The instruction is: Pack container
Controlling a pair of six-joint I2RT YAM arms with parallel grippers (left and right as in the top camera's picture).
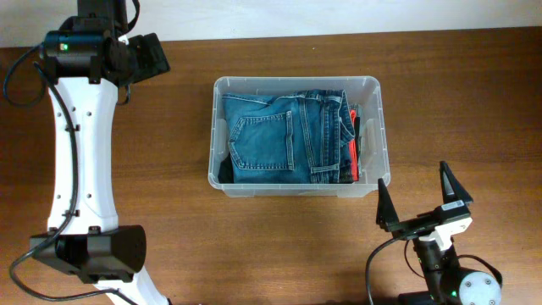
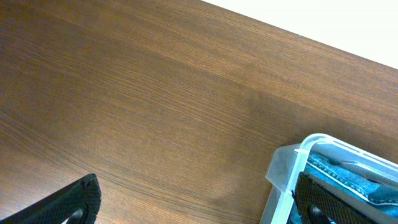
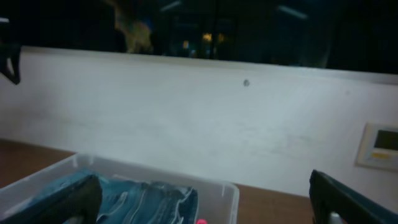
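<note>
The clear rectangular plastic container (image 1: 383, 144) sits mid-bench (image 1: 296, 250) with folded blue denim jeans (image 1: 275, 135) inside. My left claw (image 2: 199, 208) and right claw (image 1: 411, 174) both gape wide and empty. The right one hangs just beside the container's corner. I judge it could clip the rim and shove the container.

You get even, bright light overhead, with soft shadows beside the container (image 1: 296, 190) on the desk (image 1: 169, 135). Your left wrist view is sharp; your right wrist view is dim, soft and grainy.
</note>
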